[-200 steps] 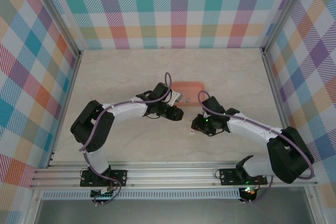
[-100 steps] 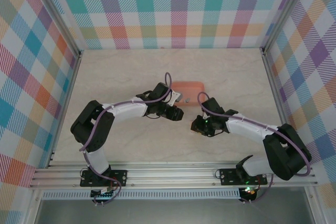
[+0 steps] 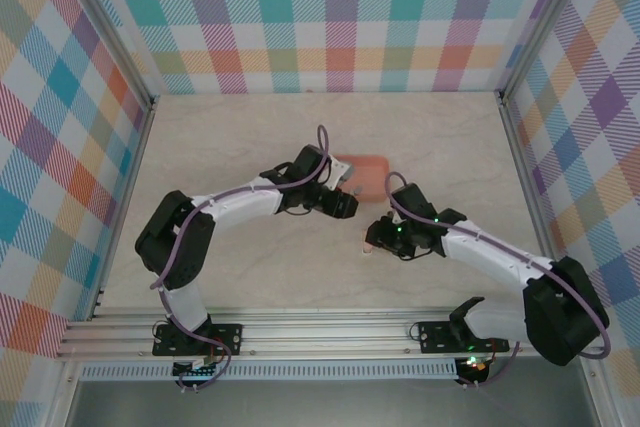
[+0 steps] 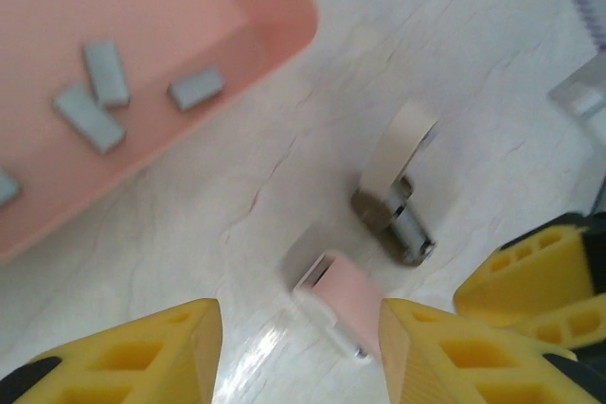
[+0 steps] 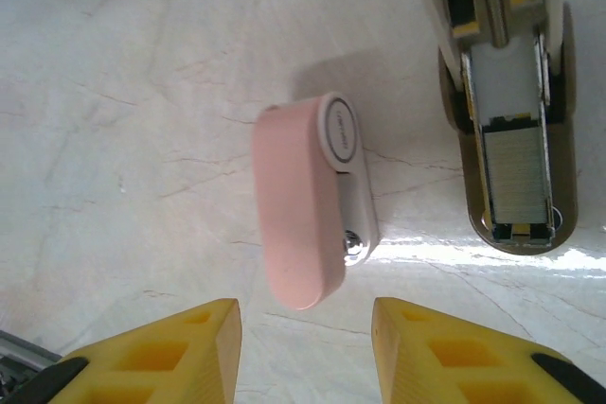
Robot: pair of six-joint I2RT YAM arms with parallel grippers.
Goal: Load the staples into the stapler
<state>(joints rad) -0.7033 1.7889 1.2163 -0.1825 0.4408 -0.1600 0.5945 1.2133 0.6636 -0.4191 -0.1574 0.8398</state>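
Note:
Two separate things lie on the table and do not touch. One is a small pink and white device (image 5: 301, 205) (image 4: 343, 302). The other is an open stapler with a grey strip in its channel. Several loose grey staples (image 4: 104, 92) lie in the coral-pink tray (image 4: 270, 40) (image 3: 368, 169). My left gripper (image 4: 298, 309) (image 3: 347, 207) is open, and the pink device sits just ahead, close to its right finger. My right gripper (image 5: 306, 307) (image 3: 372, 240) is open and empty, with the pink device's rounded end just beyond its fingertips.
The right gripper's yellow fingers (image 4: 525, 276) reach into the left wrist view at lower right, close to the stapler and the pink device. Both arms meet mid-table in front of the tray. Checked walls (image 3: 340, 17) enclose the marble tabletop on three sides.
The right gripper's jaws have opened wider and its arm has shifted right. The left gripper has moved slightly right and away, toward the tray, and its jaws have widened a little.

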